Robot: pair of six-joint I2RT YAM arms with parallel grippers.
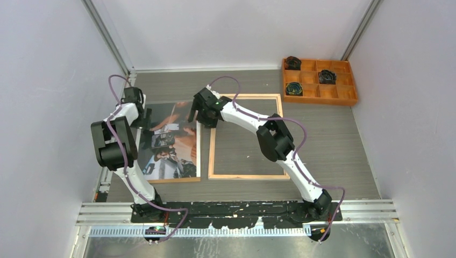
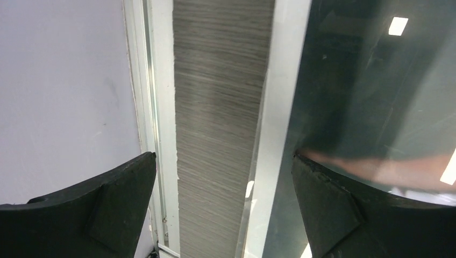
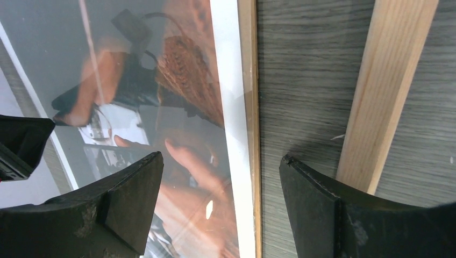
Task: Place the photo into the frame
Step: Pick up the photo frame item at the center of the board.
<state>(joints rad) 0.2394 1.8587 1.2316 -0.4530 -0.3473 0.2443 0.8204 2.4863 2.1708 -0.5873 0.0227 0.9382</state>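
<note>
Right pincer (image 3: 220,161) spread wide, empty, straddling right edge of photo (image 3: 161,80): white border, dark orange-brown picture of people, glossy glare. Left pincer (image 2: 225,161) released, astride left border. Photo flat on desk (image 3: 306,80), face up; frame (image 3: 387,80) just beside, bare wood rails, gap between.

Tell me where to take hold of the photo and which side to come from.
Probably its long right edge, near the far corner. The photo lies flat, picture up, so only a thin edge offers a pinch. That edge faces a strip of bare table before the frame, and the right gripper hovers open across it; come from the frame side.
</note>
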